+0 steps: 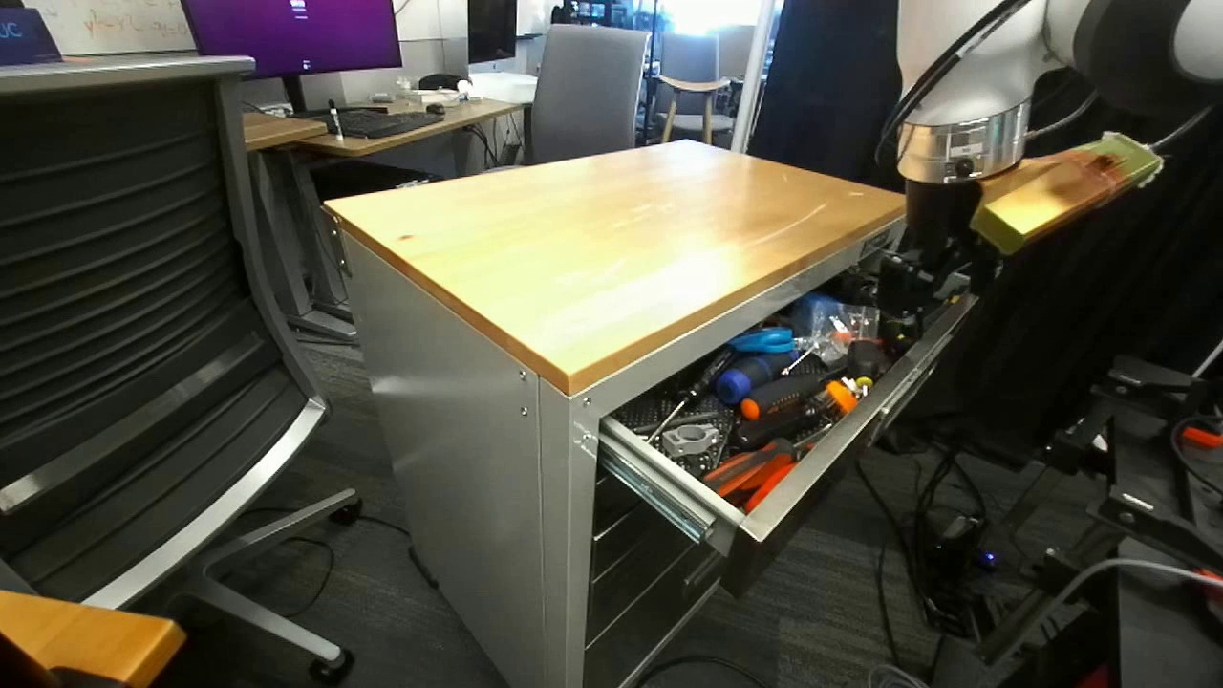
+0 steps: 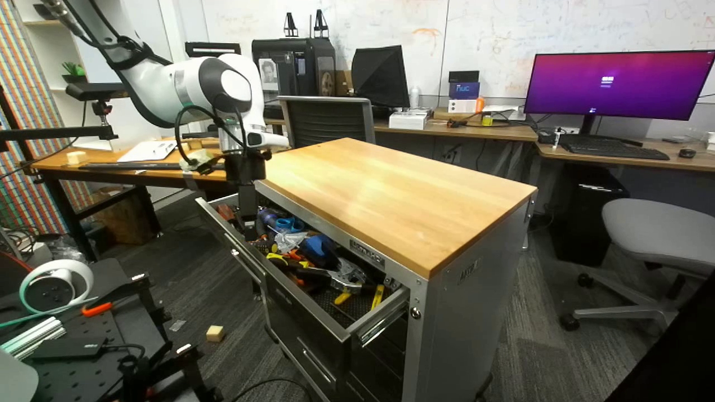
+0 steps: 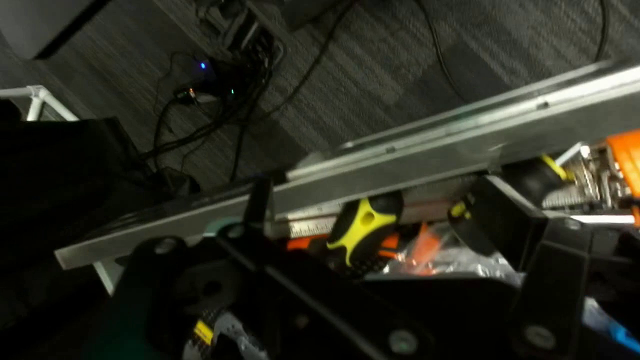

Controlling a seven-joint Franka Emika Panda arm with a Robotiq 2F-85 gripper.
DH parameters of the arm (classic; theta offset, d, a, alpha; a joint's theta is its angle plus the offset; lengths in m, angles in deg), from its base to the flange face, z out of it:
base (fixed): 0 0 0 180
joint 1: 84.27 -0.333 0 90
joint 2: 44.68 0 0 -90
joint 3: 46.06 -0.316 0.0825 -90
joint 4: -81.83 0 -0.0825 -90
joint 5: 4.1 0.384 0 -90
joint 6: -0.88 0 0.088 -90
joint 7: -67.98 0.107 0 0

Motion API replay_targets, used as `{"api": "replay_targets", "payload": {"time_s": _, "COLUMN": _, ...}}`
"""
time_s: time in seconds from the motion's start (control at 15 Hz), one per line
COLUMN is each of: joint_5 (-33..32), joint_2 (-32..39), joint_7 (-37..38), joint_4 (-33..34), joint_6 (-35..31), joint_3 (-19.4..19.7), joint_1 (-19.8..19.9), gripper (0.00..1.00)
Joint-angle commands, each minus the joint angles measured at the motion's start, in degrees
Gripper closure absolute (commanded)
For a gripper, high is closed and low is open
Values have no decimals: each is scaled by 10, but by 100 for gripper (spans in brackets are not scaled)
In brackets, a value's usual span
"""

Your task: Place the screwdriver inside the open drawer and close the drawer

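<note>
The drawer (image 1: 812,468) is pulled open below the wood top and filled with tools; it also shows in an exterior view (image 2: 290,290). Its front wall (image 3: 400,172) crosses the wrist view. My gripper (image 1: 908,291) reaches down into the drawer's far end, close behind the front wall; it shows too in an exterior view (image 2: 246,218). In the wrist view my gripper (image 3: 384,212) has its fingers wide apart. A stubby black handle with a yellow star, apparently the screwdriver (image 3: 367,220), lies between them in the drawer by the front wall, touched by neither finger.
A dark tool with small yellow marks (image 3: 467,225) lies beside the right finger. Orange-handled tools (image 1: 755,473), a blue-and-black screwdriver (image 1: 750,377) and a clear plastic bag (image 1: 841,330) share the drawer. The wood top (image 1: 611,248) stands just behind the gripper.
</note>
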Motion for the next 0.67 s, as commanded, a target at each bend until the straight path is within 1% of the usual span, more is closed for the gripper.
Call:
{"api": "replay_targets", "payload": {"time_s": 0.0, "joint_5": 71, "joint_2": -41, "joint_7": -136, "joint_4": -47, "joint_6": 50, "joint_3": -21, "joint_1": 33, "gripper": 0}}
{"api": "replay_targets", "payload": {"time_s": 0.07, "joint_5": 76, "joint_2": -36, "joint_7": -165, "joint_4": -51, "joint_6": 66, "joint_3": -22, "joint_1": 36, "gripper": 25}}
{"api": "replay_targets", "payload": {"time_s": 0.13, "joint_5": 75, "joint_2": -27, "joint_7": -188, "joint_4": -49, "joint_6": 85, "joint_3": -22, "joint_1": 37, "gripper": 25}}
{"api": "replay_targets", "payload": {"time_s": 0.2, "joint_5": 67, "joint_2": -17, "joint_7": -206, "joint_4": -46, "joint_6": 104, "joint_3": -24, "joint_1": 36, "gripper": 34}}
{"api": "replay_targets", "payload": {"time_s": 0.33, "joint_5": 41, "joint_2": 3, "joint_7": -207, "joint_4": -41, "joint_6": 123, "joint_3": -27, "joint_1": 28, "gripper": 49}}
{"api": "replay_targets", "payload": {"time_s": 0.53, "joint_5": 9, "joint_2": 36, "joint_7": -197, "joint_4": -31, "joint_6": 111, "joint_3": -34, "joint_1": 17, "gripper": 73}}
{"api": "replay_targets", "payload": {"time_s": 0.6, "joint_5": -5, "joint_2": 46, "joint_7": -192, "joint_4": -27, "joint_6": 108, "joint_3": -35, "joint_1": 12, "gripper": 80}}
